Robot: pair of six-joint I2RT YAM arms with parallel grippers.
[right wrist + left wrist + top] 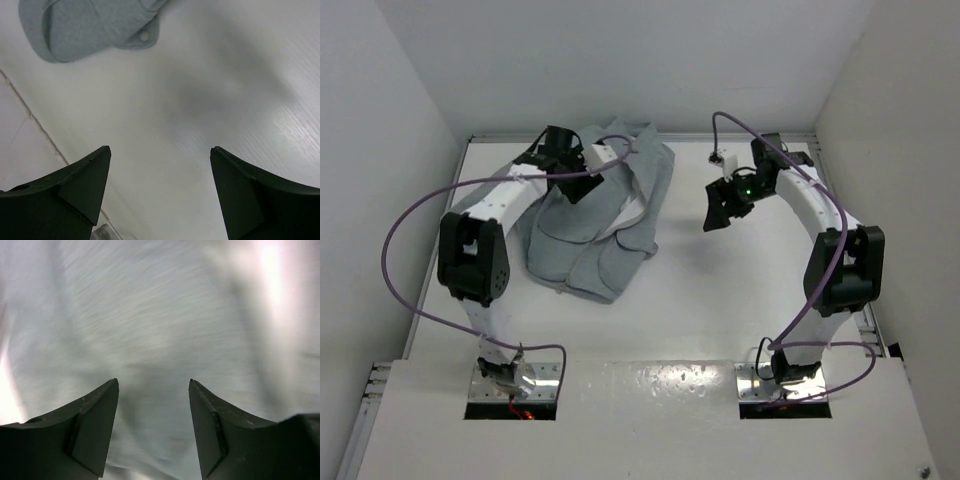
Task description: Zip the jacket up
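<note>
The jacket (605,225), light heather-grey, lies crumpled on the left half of the white table, with a patch pocket facing up. My left gripper (582,186) hovers over its upper part. In the left wrist view blurred grey jacket fabric (160,315) fills the frame, and the left gripper (154,385) stands open with nothing pinched between its fingers. My right gripper (720,215) hangs open to the right of the jacket, above bare table. In the right wrist view the right gripper (160,152) holds nothing, and a jacket corner (85,25) with a round snap shows at the top left. The zipper does not show.
White walls close in the table (720,300) on the left, back and right. Purple cables loop from both arms. A seam at the table's edge (30,115) runs along the left of the right wrist view.
</note>
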